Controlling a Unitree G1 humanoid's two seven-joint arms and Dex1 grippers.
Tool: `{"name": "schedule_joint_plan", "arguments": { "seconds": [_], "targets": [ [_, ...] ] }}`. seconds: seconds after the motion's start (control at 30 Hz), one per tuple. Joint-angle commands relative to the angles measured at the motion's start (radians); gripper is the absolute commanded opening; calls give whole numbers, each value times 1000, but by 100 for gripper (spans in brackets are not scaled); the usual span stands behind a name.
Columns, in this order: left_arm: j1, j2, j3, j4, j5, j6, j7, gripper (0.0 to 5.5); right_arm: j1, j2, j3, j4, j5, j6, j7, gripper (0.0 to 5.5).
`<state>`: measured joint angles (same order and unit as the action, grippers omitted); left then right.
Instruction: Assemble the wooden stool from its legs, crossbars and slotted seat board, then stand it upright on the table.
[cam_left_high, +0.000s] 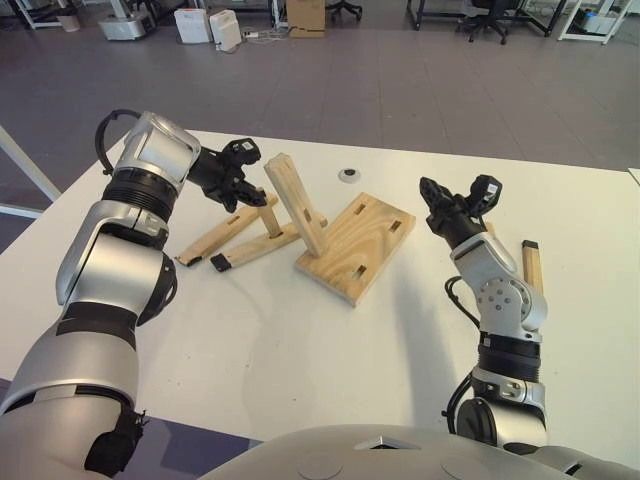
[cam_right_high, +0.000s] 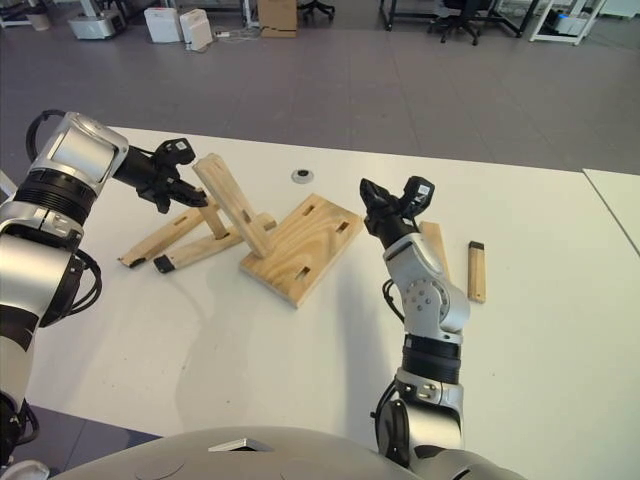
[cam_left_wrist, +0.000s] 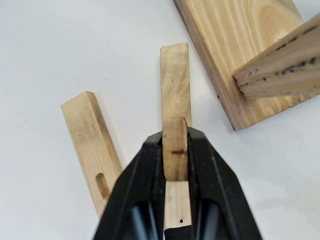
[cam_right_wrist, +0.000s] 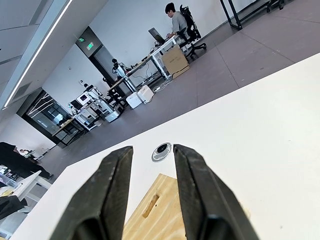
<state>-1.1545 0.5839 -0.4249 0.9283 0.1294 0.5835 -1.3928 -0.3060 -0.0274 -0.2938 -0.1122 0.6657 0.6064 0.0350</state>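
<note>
Mid-table lies the pale pine slotted seat board (cam_left_high: 365, 255), slots up, with one pale wooden leg (cam_left_high: 296, 200) leaning up from its left edge; can't tell if it's seated. Just left, two more flat pale legs (cam_left_high: 212, 240) lie side by side on the white table (cam_left_high: 300, 370). Left gripper (cam_left_high: 243, 187) is clamped on a short pale wooden crossbar (cam_left_wrist: 175, 150), lower end down on one leg. Looks like the crossbar-to-leg step. Next move needs the bar end lined up with the leg's hole, then pressed straight in. Right gripper (cam_left_high: 452, 203) hangs right of the board, fingers spread, empty, with a thin loose wooden stick (cam_right_high: 477, 270) lying beyond it.
</note>
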Motion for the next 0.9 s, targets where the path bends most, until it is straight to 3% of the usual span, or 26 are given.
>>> {"name": "schedule_joint_plan", "arguments": {
  "seconds": [0.03, 0.23, 0.37, 0.5, 0.7, 0.83, 0.9],
  "targets": [
    [30, -34, 2, 26, 13, 7, 11, 40, -2, 2, 0, -2, 1, 3, -10, 151],
    [16, -26, 61, -6, -9, 30, 42, 40, 1, 7, -6, -8, 2, 0, -20, 151],
    [33, 37, 121, -153, -63, 121, -4, 40, 13, 6, -11, -29, 11, 11, -26, 151],
    [108, 94, 175, -355, -122, 234, 1, 132, 32, 10, -8, -44, 15, 21, -31, 151],
    [256, 179, 134, -545, -123, 258, 14, 244, 5, -4, -7, -28, 14, 30, -23, 151],
    [364, 222, 157, -619, -127, 222, 67, 309, 10, -11, -7, -28, 16, 34, -18, 151],
    [402, 217, 163, -618, -116, 160, 116, 309, 9, -9, -5, -28, 16, 34, -18, 151]
  ]
}}
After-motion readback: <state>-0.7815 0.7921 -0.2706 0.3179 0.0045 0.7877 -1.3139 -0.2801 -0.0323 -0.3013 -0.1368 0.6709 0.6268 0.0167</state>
